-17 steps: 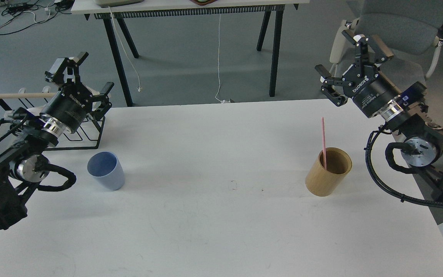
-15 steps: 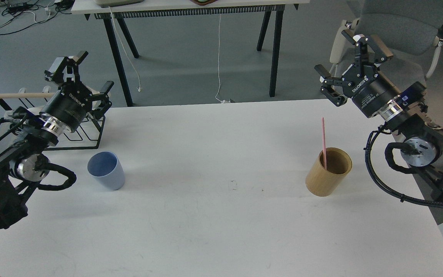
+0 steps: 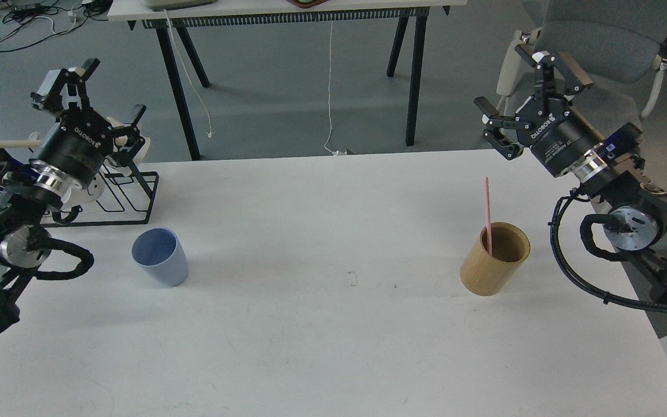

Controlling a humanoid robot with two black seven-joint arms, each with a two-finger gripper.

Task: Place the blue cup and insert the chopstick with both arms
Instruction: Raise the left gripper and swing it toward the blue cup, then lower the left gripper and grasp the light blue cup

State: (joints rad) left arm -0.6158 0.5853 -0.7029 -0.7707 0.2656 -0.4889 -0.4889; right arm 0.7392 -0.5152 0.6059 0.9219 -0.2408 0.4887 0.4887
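The pale blue cup (image 3: 160, 256) stands upright on the white table (image 3: 333, 324), left of the middle. A thin pink chopstick (image 3: 487, 211) stands in the tan wooden holder (image 3: 494, 259) on the right, leaning on its far-left wall. My left gripper (image 3: 93, 95) is open and empty, raised above the black wire rack, up and left of the cup. My right gripper (image 3: 521, 95) is open and empty, raised beyond the table's far right edge, above and behind the holder.
A black wire rack (image 3: 119, 194) with a pale wooden rod (image 3: 12, 142) stands at the table's far left. A grey chair (image 3: 594, 46) stands behind the right arm. A second table (image 3: 287, 11) stands further back, with cables on the floor.
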